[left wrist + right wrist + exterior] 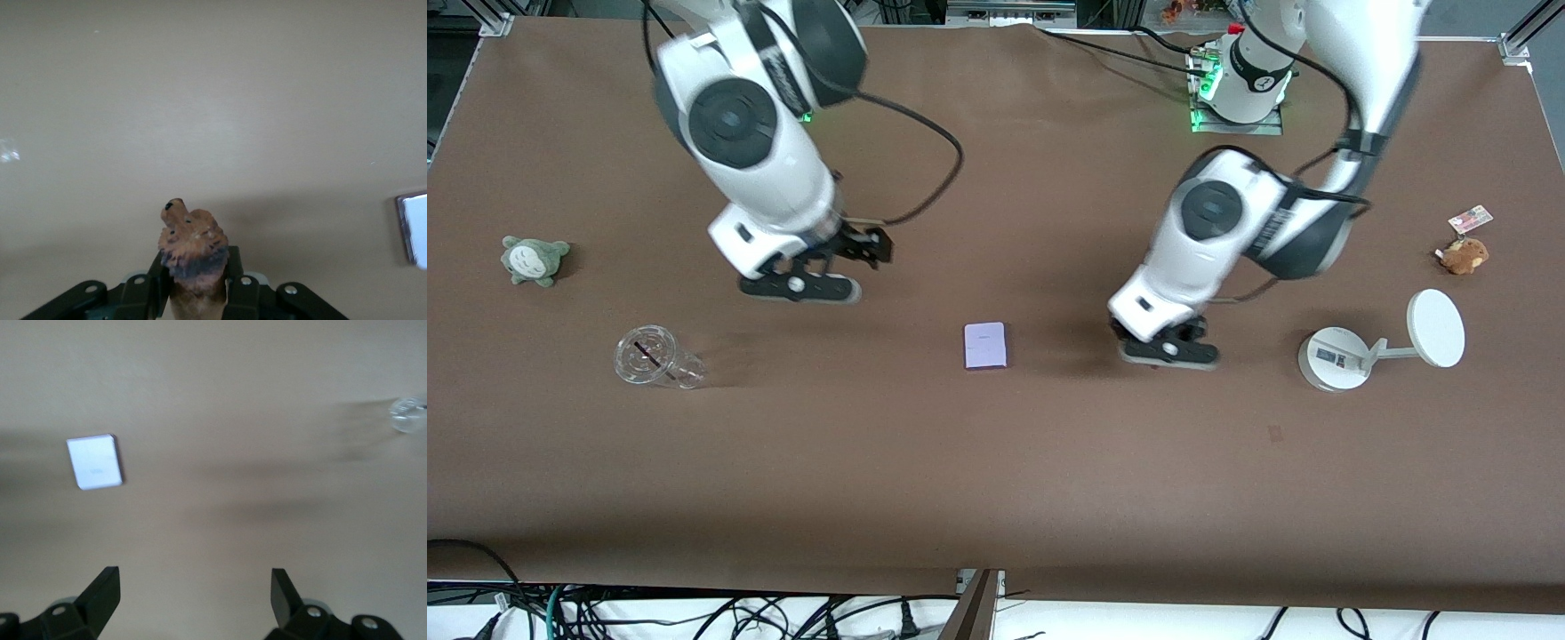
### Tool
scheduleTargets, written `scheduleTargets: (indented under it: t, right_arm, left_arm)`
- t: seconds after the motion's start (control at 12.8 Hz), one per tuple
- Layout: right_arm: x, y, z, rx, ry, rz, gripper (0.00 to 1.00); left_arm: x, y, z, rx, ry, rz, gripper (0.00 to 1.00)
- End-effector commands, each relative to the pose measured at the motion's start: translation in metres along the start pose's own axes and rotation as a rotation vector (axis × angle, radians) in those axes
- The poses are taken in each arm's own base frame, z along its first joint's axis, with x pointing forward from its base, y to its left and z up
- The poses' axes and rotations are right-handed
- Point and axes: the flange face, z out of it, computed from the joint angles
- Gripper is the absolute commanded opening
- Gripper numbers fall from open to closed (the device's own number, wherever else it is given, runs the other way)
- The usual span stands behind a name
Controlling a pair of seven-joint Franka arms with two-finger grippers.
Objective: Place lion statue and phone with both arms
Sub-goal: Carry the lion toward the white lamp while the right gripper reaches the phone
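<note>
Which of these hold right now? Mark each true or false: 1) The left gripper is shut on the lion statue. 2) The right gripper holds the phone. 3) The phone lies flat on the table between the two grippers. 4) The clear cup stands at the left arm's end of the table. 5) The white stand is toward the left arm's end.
1) True: the left gripper is shut on the lion statue.
2) False: the right gripper hangs open and empty over bare table.
3) True: the phone lies flat there.
4) False: the clear cup is toward the right arm's end.
5) True: the white stand is there.
</note>
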Motion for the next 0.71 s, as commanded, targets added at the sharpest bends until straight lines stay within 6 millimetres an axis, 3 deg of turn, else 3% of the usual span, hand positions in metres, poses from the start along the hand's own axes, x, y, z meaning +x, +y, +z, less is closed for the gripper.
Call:
scheduleTargets:
  t: [0.0,0.16,0.31,0.47,0.63]
  right_arm:
    - [0.013,-0.036,0.033,0.032,0.023,0.024,1.0]
    - [0.02,-0.055,0.066,0.043,0.037,0.021,1.0]
    - [0.025,-0.075,0.099,0.066,0.061,0.044,1.0]
    - [0.026,-0.098,0.133,0.087,0.087,0.054,1.0]
    - [0.026,-0.122,0.168,0.086,0.093,0.053,1.0]
  left_arm:
    - [0.012,-0.082,-0.023,-0.064,-0.05,0.05,0.0]
    - [0.011,-0.132,-0.013,-0.061,-0.083,0.057,0.0]
    - [0.004,-0.173,0.018,-0.072,-0.14,0.029,0.0]
    - [0.0,-0.184,0.047,-0.078,-0.178,0.017,0.0]
    - [-0.003,-0.208,0.073,-0.088,-0.196,-0.022,0.0]
